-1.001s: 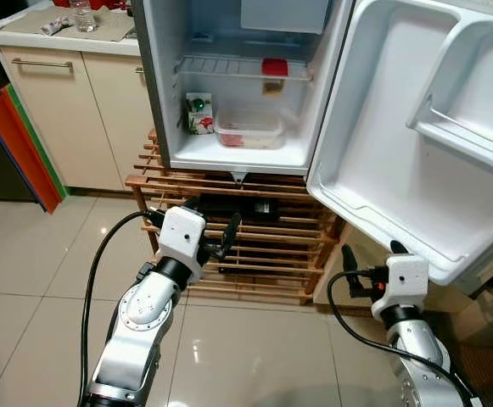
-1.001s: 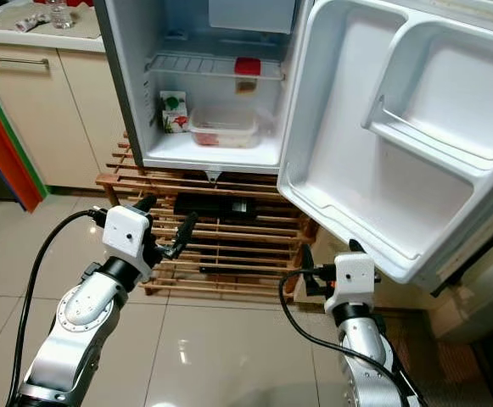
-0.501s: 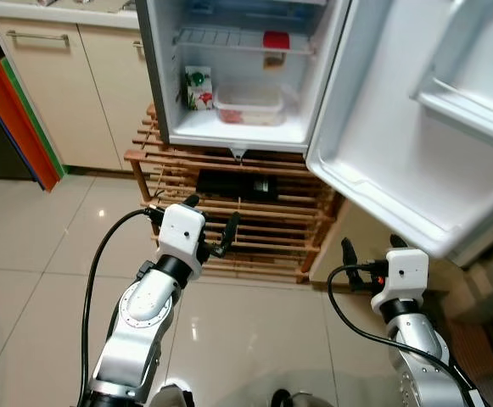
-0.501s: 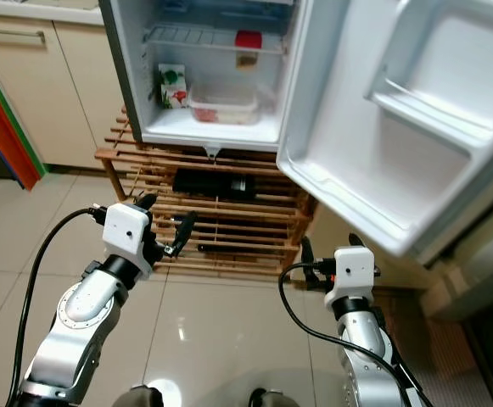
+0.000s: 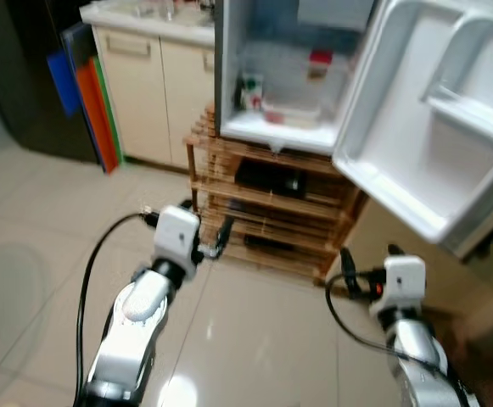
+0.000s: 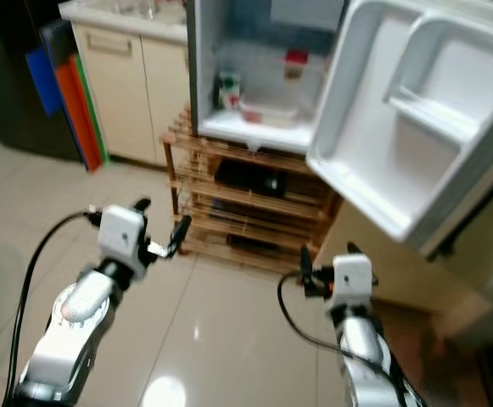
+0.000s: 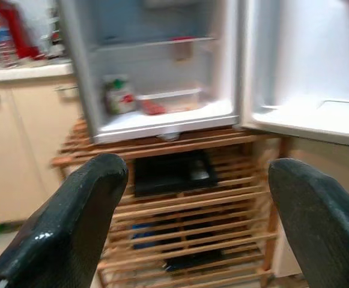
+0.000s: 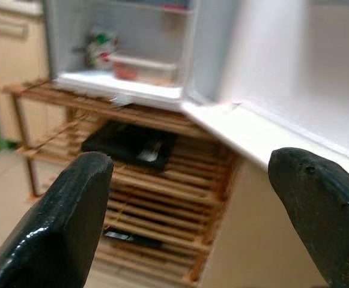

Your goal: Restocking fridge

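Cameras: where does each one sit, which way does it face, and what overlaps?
Left eye: on the head, facing forward and down at the open fridge on a wooden rack; both silver arms, left claw, right claw.
Right eye: same head, same scene, set slightly to one side.
Left wrist: looks along its two open black fingers into the fridge.
Right wrist: looks along its open fingers at the rack and fridge door.
Shared: all four show the fridge, the rack and the black box on it.

Head views blurring. Fridge [image 5: 297,76] top & door [image 5: 433,127] getting cut off at frame edge; items inside fridge smearing, unreadable; counter [image 5: 144,13] stuff too.
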Controlling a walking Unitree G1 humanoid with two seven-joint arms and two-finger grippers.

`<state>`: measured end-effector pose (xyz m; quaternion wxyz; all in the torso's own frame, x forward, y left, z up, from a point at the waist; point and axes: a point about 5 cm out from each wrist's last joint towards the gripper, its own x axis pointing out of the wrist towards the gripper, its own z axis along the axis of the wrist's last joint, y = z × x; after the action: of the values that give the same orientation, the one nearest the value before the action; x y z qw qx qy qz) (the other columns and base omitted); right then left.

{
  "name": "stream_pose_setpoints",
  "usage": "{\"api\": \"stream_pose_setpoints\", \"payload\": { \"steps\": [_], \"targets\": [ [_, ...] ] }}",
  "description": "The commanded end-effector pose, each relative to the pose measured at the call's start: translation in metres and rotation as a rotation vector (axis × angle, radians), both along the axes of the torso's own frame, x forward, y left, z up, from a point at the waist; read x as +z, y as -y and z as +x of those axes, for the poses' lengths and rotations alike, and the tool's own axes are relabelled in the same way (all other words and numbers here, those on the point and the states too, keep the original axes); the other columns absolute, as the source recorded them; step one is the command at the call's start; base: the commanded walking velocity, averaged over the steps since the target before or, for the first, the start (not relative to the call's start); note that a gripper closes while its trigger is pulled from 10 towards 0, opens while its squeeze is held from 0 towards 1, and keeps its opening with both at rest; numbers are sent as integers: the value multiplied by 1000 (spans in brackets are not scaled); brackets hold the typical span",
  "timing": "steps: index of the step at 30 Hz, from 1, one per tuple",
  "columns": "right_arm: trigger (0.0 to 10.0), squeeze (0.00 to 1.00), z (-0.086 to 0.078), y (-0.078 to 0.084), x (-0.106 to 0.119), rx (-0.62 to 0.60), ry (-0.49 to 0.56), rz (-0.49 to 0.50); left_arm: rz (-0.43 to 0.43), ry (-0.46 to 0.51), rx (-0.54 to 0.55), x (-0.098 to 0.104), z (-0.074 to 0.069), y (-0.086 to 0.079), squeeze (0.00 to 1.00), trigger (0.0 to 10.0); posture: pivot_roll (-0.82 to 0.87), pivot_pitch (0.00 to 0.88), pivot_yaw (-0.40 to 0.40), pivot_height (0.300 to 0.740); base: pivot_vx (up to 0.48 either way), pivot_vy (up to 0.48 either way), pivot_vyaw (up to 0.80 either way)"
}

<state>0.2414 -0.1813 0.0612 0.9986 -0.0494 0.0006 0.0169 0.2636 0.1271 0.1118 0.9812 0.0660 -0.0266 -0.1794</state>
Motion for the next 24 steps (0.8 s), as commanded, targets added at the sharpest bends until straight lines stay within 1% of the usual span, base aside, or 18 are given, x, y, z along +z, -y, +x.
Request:
{"api": "stream_pose_setpoints", "payload": {
  "steps": [1,12,16,24],
  "targets": [
    [10000,0,-5,9,-5,-29,-28,-18,1,16,-35,4,2,9,0,10000,-50,0,-33,740,439,0,0],
    [10000,0,-3,7,-6,-37,-33,-31,15,15,-47,4,1,11,0,10000,-47,0,-29,740,435,0,0],
    [10000,0,-4,11,-9,-57,-49,-41,0,18,-51,6,2,11,0,10000,-45,0,-29,740,0,0,0],
    [10000,0,-6,10,-10,-60,-51,-44,11,14,-52,5,3,11,0,10000,-50,0,-24,740,0,0,0]
  ]
}}
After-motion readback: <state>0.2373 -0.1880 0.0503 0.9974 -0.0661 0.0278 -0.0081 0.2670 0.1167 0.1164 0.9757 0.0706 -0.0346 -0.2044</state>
